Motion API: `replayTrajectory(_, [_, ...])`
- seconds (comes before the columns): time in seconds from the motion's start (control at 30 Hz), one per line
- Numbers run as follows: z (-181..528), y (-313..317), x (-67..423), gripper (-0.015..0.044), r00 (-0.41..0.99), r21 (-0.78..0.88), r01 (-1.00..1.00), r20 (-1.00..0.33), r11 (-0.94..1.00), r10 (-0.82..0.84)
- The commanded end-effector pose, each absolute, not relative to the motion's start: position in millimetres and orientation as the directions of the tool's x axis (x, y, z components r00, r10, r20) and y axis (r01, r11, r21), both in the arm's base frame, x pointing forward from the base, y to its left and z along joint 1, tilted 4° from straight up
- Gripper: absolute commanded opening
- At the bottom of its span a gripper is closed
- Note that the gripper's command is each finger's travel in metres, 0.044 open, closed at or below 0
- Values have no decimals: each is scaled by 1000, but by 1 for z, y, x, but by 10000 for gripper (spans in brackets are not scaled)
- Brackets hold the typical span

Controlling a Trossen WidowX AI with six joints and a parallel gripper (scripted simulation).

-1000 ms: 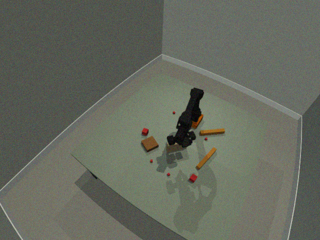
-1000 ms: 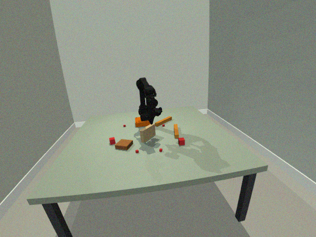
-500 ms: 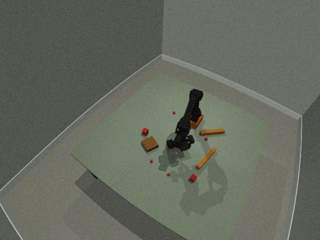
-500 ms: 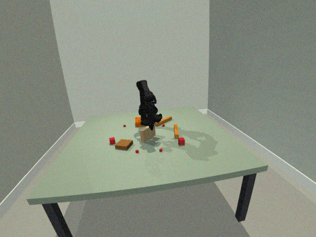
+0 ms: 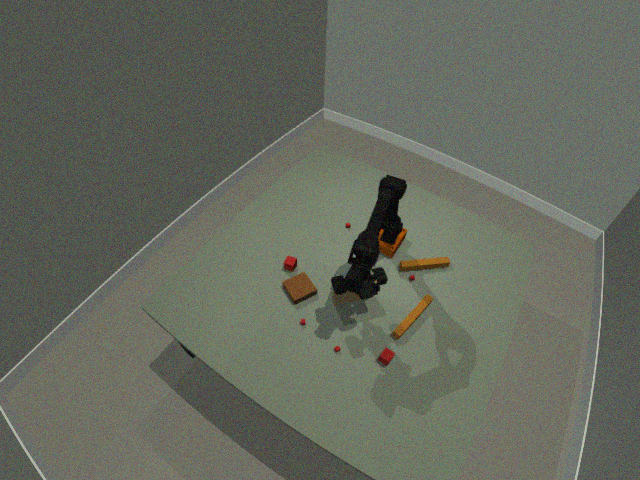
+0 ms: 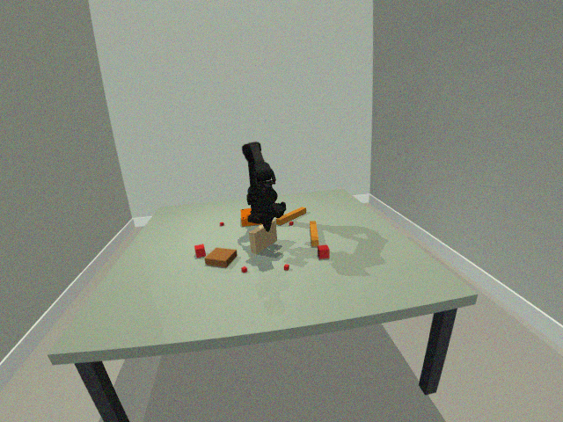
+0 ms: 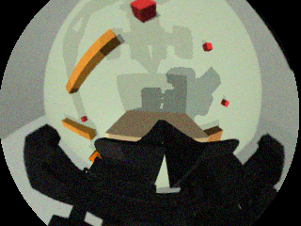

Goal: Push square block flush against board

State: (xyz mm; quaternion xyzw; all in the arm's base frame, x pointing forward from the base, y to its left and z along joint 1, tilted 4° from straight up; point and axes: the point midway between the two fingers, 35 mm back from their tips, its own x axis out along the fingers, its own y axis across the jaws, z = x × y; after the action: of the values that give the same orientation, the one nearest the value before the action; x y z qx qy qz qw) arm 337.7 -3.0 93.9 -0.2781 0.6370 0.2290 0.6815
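The brown flat square block (image 5: 298, 287) (image 6: 220, 257) lies on the table, left of the arm. A tan board (image 6: 262, 239) (image 7: 153, 124) sits right under my gripper; in the top view the arm mostly hides it. It and the brown block stand apart, with a gap between them. My gripper (image 5: 357, 288) (image 6: 268, 225) (image 7: 161, 122) is shut, holds nothing, and points down. Its tips are at the tan board's top edge; I cannot tell whether they touch.
Two orange sticks (image 5: 423, 263) (image 5: 412, 316) (image 6: 290, 215) (image 6: 313, 233) lie right of the arm; both show in the wrist view (image 7: 90, 59). Red cubes (image 5: 290, 262) (image 5: 386, 355) (image 6: 200, 250) (image 6: 323, 251) (image 7: 143, 8) and small red bits are scattered around. The arm's orange base (image 5: 392, 241) is behind.
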Motion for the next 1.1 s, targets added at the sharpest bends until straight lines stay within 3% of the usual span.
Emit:
replayTrajectory(0.0, [93,-5,335,0,82,-82,-671,-996,737,-36])
replayTrajectory(1.07, [92,-25,313,0,80,-82,-671,-996,737,-38])
